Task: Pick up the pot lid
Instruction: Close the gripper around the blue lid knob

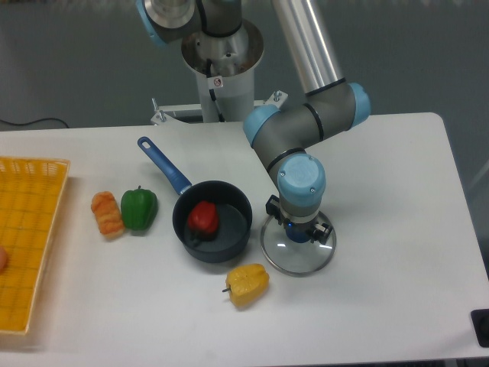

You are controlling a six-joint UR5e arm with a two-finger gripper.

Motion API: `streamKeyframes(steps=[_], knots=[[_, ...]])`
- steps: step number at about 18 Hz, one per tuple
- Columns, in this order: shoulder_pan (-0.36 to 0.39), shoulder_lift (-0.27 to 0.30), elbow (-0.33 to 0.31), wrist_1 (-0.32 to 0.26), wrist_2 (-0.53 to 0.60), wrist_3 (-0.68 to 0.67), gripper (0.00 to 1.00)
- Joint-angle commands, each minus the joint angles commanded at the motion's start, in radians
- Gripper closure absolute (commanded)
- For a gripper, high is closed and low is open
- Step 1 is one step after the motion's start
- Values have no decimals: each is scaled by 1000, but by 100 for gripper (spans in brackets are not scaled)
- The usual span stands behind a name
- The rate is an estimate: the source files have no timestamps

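Observation:
A round glass pot lid with a metal rim lies flat on the white table, just right of the dark pot with its blue handle. My gripper points straight down over the lid's centre, where the knob is hidden under the wrist. The fingers are visible, but I cannot make out whether they are closed on the knob. A red pepper sits inside the pot.
A yellow pepper lies in front of the pot, close to the lid's left edge. A green pepper and an orange vegetable lie to the left. A yellow basket stands at the table's left edge.

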Motion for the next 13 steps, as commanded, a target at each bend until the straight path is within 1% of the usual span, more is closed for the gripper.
streamKeyframes(steps=[2, 4, 7, 8, 12, 13], knots=[[0, -2, 0, 0, 0, -3, 26], [0, -2, 2, 0, -3, -2, 26], [0, -2, 8, -5, -6, 0, 30], [2, -2, 11, -8, -8, -2, 35], [5, 2, 25, -14, -8, 5, 36], [6, 3, 29, -27, -8, 6, 37]])
